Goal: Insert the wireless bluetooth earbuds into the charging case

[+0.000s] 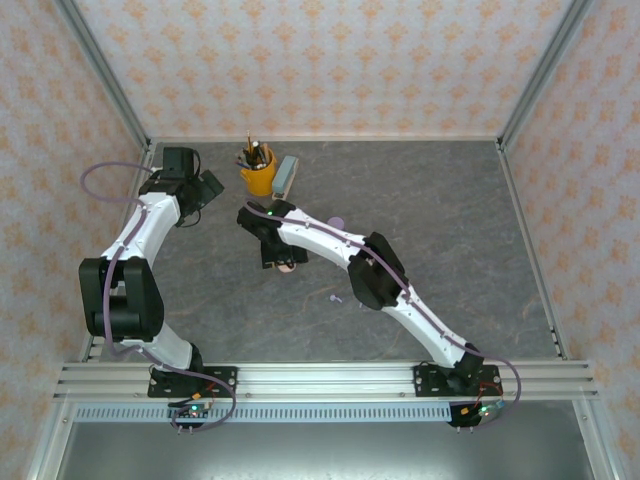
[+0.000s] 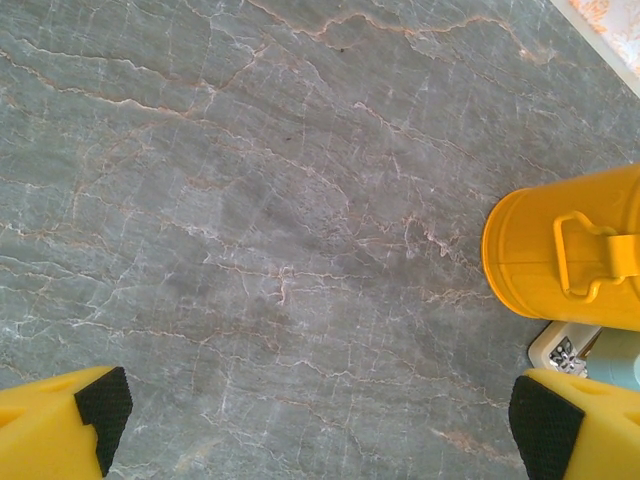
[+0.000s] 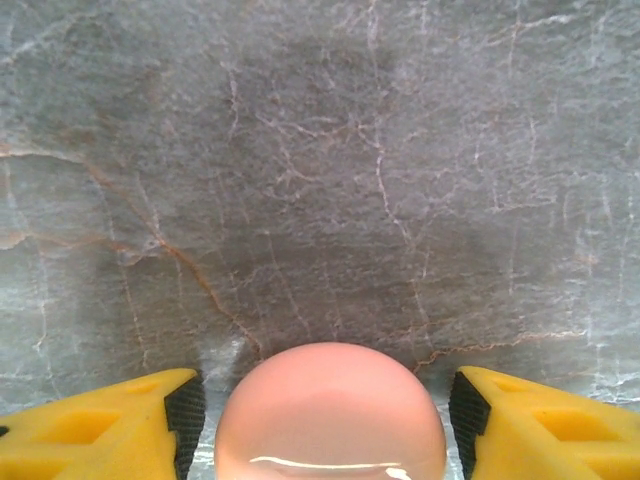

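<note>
Right pincer (image 1: pixel 283 262) is down at mid-surface, straddling the pink charging case (image 3: pixel 330 420), a smooth round dome w/ the lid looking shut. On the wrist cam we've got a yellow finger each side, black pads (image 3: pixel 186 415) level w/ the dome's flanks. A thin gap shows on both sides, so the jaws sit part-open around it and aren't gripping it yet.

Why there? We reckon it's lined up to pinch the case across its width, to steady or lift it so the lid can come open. No bud goes in while it's shut.

The task's thing: one tiny lilac earbud (image 1: pixel 335 297) lies loose on the surface (image 1: pixel 450 230), near the right arm's elbow, apart from the case and nearer the arm bases. It's too small to say how it's lying. A lilac disc (image 1: pixel 338 221) peeks from behind the right forearm, prob. a 2nd case, mostly in view.

Left pincer (image 1: pixel 207 188) hangs far-left, jaws full wide, nothing between them, bare marble below. The yellow pencil cup (image 2: pixel 565 250) is just beside it, w/ a grey-blue box (image 1: pixel 288 172) right of the cup. It looks parked clear of the work, maybe as 2nd hand for the lid.

Risk, imo: the dome's glossy and curved, so a high squeeze could pop it out. We'd want the pads low on it.
</note>
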